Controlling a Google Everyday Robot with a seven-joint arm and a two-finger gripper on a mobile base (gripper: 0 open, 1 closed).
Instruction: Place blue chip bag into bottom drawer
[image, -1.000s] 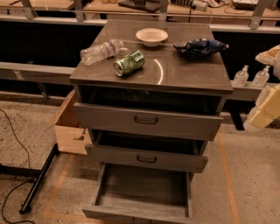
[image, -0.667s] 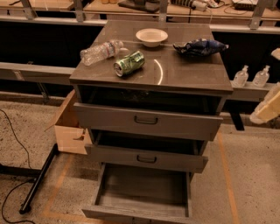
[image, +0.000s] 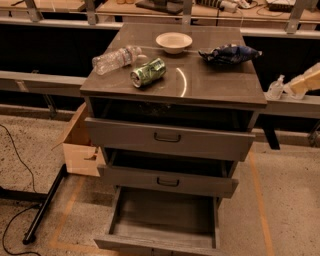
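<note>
The blue chip bag lies crumpled on the back right of the cabinet top. The bottom drawer is pulled wide open, and its grey wood-grain floor is bare. My gripper shows only as a cream-coloured part at the right edge of the camera view. It is off to the right of the cabinet, well apart from the bag and higher than it.
A green can, a clear bottle and a white bowl lie on the cabinet top. The top drawer and middle drawer stand slightly open. A cardboard box and a black pole are on the left, and a small bottle is on the right ledge.
The cream arm part at the right has moved up and further toward the right edge. The bag, can, bottle and drawers have not moved.
</note>
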